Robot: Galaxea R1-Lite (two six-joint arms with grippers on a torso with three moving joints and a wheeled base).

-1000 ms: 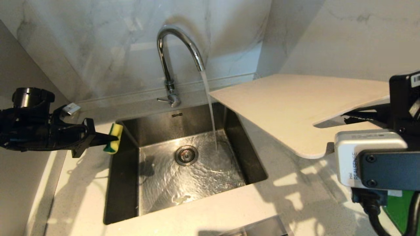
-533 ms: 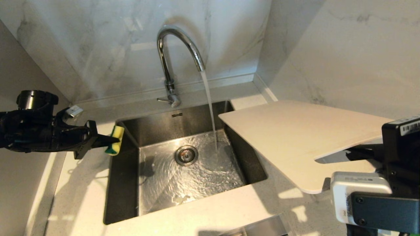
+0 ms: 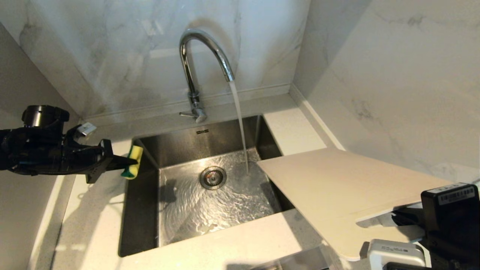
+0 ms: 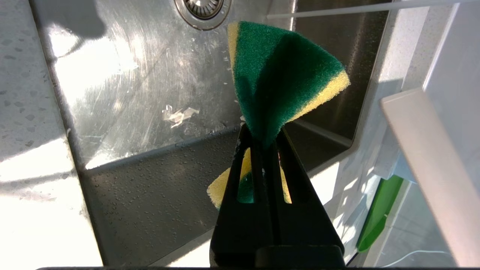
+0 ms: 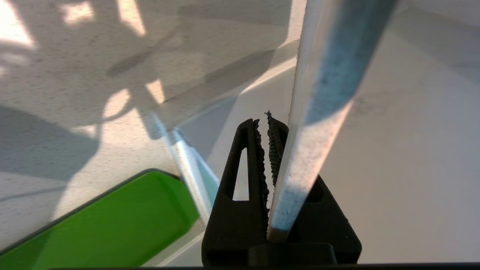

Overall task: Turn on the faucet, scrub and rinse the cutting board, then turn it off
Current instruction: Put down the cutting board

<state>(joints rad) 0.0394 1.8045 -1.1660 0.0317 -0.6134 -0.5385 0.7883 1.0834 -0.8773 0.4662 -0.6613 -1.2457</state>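
Beige plastic, thin and broad, the cutting board (image 3: 337,191) hung nearly level over the counter (image 3: 240,243) at the right of the sink (image 3: 172,150), one corner reaching out over the basin close to the running stream from the faucet (image 3: 202,48). The right gripper (image 5: 267,123) had its fingers clamped on the board's edge at the near short end. Such a sheet looked light but whippy, and once wet it would likely be slick; held by one edge it would tend to sag and twist, so a grip deep on the rim or through the handle slot seemed the safer hold. The left gripper (image 4: 262,138) waited beside the sink's left rim, its fingers pinched hard on the sponge (image 4: 277,78), which folded under the squeeze.

The head view and the left wrist view showed water flowing and the board's place against the sink. The left wrist view alone showed the sponge's green scouring face creased in the jaws. The right wrist view alone showed the board edge-on between the ribbed pads, and both wrist views showed a green board (image 5: 97,221) lying on the counter below
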